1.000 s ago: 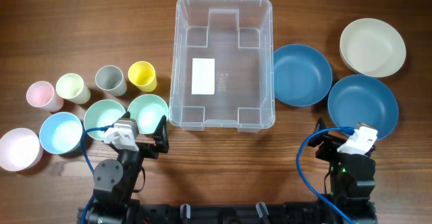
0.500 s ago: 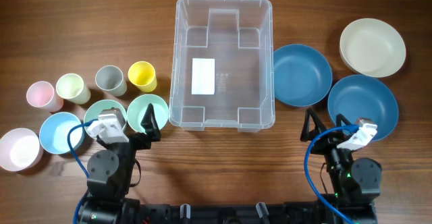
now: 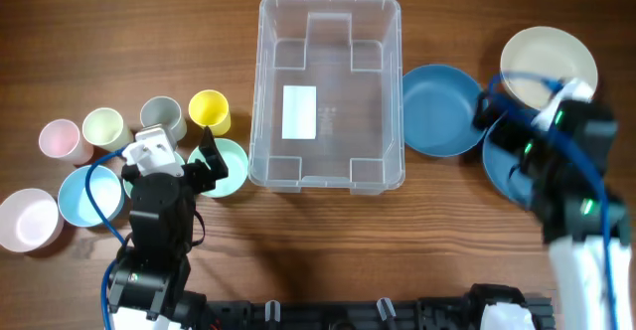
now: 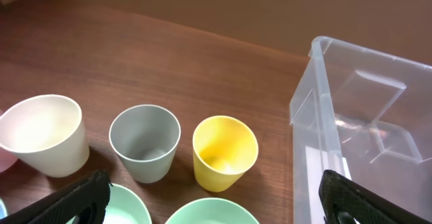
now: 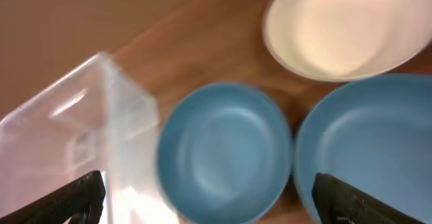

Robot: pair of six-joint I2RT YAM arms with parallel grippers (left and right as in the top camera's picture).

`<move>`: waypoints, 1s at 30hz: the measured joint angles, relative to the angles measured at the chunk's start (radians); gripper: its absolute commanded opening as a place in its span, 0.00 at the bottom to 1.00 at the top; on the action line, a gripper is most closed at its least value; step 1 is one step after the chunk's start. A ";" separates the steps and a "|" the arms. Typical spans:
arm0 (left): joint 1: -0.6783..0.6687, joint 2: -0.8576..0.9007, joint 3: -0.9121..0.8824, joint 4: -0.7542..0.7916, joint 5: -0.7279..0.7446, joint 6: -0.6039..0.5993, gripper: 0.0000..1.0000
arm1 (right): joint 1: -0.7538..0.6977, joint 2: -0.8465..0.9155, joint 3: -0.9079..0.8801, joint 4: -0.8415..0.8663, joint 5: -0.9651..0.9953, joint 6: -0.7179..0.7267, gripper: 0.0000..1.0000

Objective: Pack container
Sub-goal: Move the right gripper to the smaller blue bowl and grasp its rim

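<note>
The clear container (image 3: 348,101) stands empty in the middle of the table, with a white label on its base. It also shows in the left wrist view (image 4: 358,116) and the right wrist view (image 5: 67,136). My left gripper (image 3: 171,156) is open and empty above two mint bowls (image 4: 209,212), left of the container. My right gripper (image 3: 517,136) is open and empty above the blue bowls, right of the container. In the right wrist view the gripper (image 5: 212,193) hangs over the nearer blue bowl (image 5: 223,150).
Left of the container stand a yellow cup (image 3: 209,111), grey cup (image 3: 161,116), cream cup (image 3: 104,128) and pink cup (image 3: 60,139), plus a light blue bowl (image 3: 84,196) and pink bowl (image 3: 25,221). At right are two blue bowls (image 3: 442,109) and a cream bowl (image 3: 547,62).
Both arms have risen from the front edge and reached farther over the table. The left one now hangs over the mint bowls, the right one over the blue bowls.
</note>
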 measured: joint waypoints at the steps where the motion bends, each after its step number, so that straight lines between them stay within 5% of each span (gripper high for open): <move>1: 0.000 0.003 0.000 -0.001 -0.001 0.000 1.00 | -0.044 0.059 0.048 -0.032 -0.004 -0.016 1.00; 11: 0.000 0.009 0.000 -0.043 -0.001 0.000 1.00 | -0.494 0.471 0.145 -0.135 -0.037 -0.073 1.00; 30: 0.000 0.009 0.000 -0.060 -0.001 0.000 1.00 | -0.520 0.602 0.072 -0.182 0.154 0.050 0.92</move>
